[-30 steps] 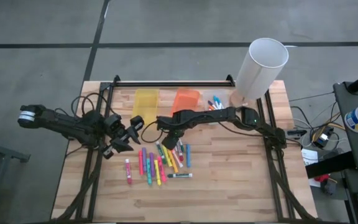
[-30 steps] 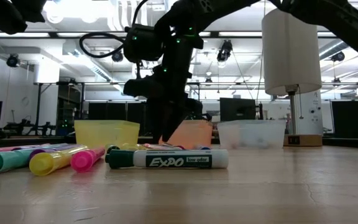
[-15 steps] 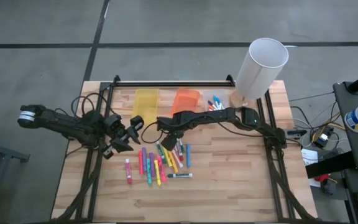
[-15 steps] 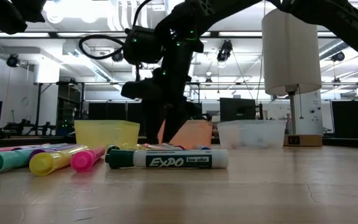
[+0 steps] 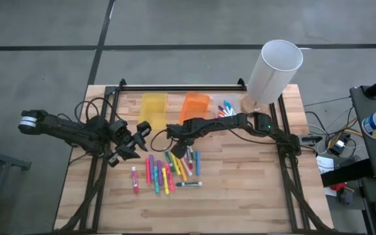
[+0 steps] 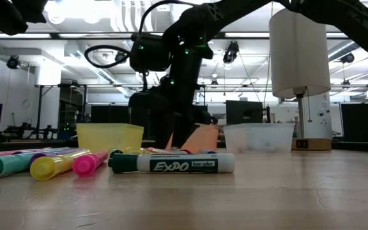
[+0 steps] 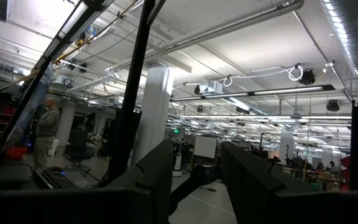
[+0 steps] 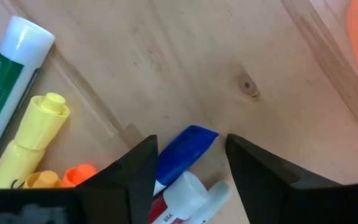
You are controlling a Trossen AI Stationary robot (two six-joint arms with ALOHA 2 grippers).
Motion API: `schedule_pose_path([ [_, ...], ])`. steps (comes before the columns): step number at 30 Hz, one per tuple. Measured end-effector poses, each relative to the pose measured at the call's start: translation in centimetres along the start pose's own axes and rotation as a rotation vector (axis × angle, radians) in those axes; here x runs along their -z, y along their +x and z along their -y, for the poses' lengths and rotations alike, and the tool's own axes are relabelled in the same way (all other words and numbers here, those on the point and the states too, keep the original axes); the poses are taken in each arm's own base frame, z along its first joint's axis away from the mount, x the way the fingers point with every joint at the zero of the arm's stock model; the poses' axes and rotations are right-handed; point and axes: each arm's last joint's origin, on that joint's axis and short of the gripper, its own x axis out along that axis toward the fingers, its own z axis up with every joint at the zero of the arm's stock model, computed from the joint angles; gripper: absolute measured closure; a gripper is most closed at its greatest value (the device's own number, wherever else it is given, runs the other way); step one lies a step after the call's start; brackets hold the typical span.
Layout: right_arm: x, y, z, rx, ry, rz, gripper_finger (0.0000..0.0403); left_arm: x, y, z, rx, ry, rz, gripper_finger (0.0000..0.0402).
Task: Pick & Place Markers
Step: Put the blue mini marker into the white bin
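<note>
Fingers of the right tool (image 8: pixel 188 163) are spread astride a blue-capped marker (image 8: pixel 185 148) on the worktop (image 5: pixel 240 189); the left tool (image 5: pixel 130 145) is held open, empty.

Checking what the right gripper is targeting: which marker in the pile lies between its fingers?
The blue-capped marker. It sits in the gap of the open right gripper, beside a white-capped one; the yellow and green-labelled markers lie off to the side.

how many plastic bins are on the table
3, in a row along the table's far edge: yellow plastic bin, orange plastic bin beside it, clear plastic bin holding markers, nearest the tall white cylinder.
</note>
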Motion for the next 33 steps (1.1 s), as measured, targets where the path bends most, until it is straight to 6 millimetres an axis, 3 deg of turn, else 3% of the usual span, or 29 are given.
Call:
schedule_pose_path([
  [13,-0.2,-0.4,-0.1,0.010,-0.036,0.023,0.0377,0.0,0.0,0.0,0.000,0.000,0.000,0.0268],
  [20,0.3,-2.1,-0.4,0.011,-0.051,0.013,0.0371,0.0,0.0,0.0,0.000,0.000,0.000,0.0268],
  [33,2.4,-8.6,0.1,0.141,-0.072,-0.012,0.0373,0.0,0.0,0.0,0.000,0.000,0.000,0.0268],
])
